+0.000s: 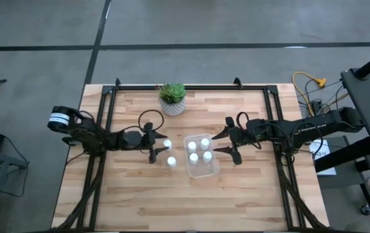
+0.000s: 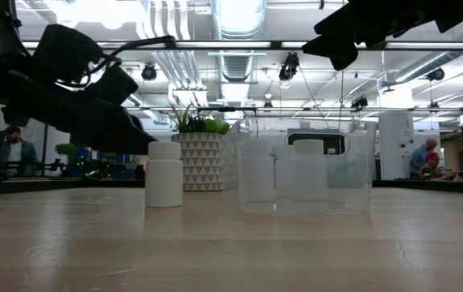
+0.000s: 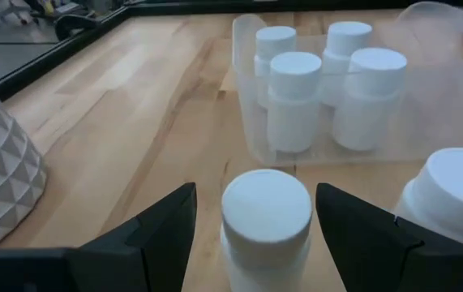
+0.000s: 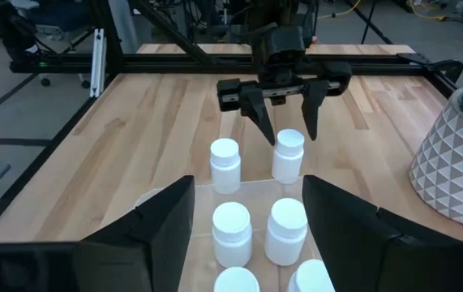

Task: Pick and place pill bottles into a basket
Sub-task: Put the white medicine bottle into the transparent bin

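Now my left gripper point(image 1: 153, 149) straddles, unclenched, the bottle point(image 1: 167, 144) at the basket's point(image 1: 201, 170) nine o'clock; I'd centre, then squeeze.

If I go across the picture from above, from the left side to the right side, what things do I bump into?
Left gripper → two pill bottles outside the tub, one between the open fingers → basket with four bottles inside → right gripper, open and empty.
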Motion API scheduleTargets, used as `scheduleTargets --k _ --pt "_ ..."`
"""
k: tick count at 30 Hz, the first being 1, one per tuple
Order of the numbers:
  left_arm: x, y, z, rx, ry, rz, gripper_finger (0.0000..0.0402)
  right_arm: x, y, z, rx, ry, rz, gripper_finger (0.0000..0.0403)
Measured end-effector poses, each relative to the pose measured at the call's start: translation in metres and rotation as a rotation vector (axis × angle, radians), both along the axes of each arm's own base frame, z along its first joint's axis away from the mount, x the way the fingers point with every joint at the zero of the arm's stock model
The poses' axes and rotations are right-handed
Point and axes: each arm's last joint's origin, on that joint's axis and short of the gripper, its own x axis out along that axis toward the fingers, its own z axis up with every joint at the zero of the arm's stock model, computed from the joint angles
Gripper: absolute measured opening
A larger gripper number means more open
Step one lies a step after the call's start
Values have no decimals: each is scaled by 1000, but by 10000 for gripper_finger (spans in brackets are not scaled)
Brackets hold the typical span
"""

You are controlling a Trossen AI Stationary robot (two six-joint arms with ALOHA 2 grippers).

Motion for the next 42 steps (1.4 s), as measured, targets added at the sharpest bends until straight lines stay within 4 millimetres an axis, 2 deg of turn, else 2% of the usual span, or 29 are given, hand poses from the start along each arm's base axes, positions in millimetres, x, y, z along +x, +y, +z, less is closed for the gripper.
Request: scheduleTargets --k 10,42 --pt "3 3 -10 -37 7 -17 235 0 0 0 1 1 2 219" --pt "4 3 -13 -72 20 -34 235 0 0 -1 5 4 1 219"
